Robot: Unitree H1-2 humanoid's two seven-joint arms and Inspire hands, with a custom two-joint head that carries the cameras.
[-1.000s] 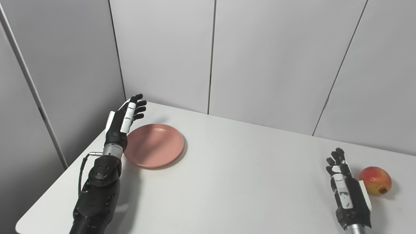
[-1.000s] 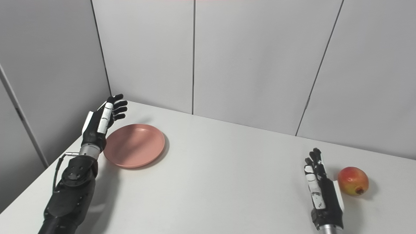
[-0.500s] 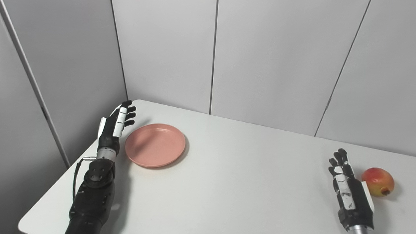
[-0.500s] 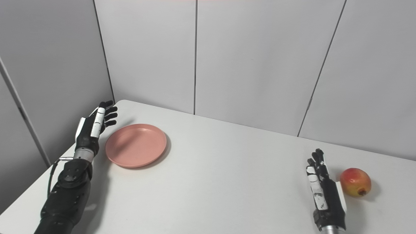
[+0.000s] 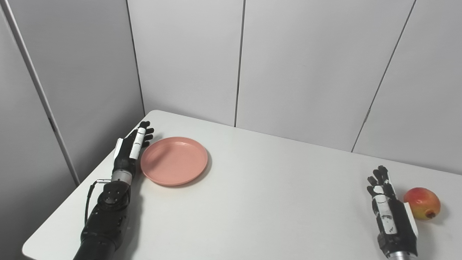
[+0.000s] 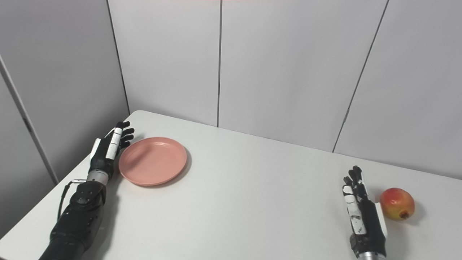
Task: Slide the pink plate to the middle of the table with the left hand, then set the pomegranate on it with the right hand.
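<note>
left hand [image 5: 130, 151] beside pink plate [image 5: 174, 160], fingers released, gripping nothing.
press flat against the rim, push steadily toward table [image 5: 252, 202] middle; right hand [image 5: 391, 216] released near pomegranate [image 5: 422, 203].

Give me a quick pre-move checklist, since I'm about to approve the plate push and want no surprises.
1. Left hand beside the plate on its outer, left side, fingers apart, holding nothing: ok.
2. Hand actually touching the plate's rim: cannot tell; they look very close in both views.
3. Path from the plate toward the middle of the table free of things: ok.
4. Plate lying flat and with nothing on it: ok.
5. Right hand out of the path, open, low at the table's right side beside the pomegranate: ok.
6. Pomegranate at rest on the table, not held: ok.
</note>
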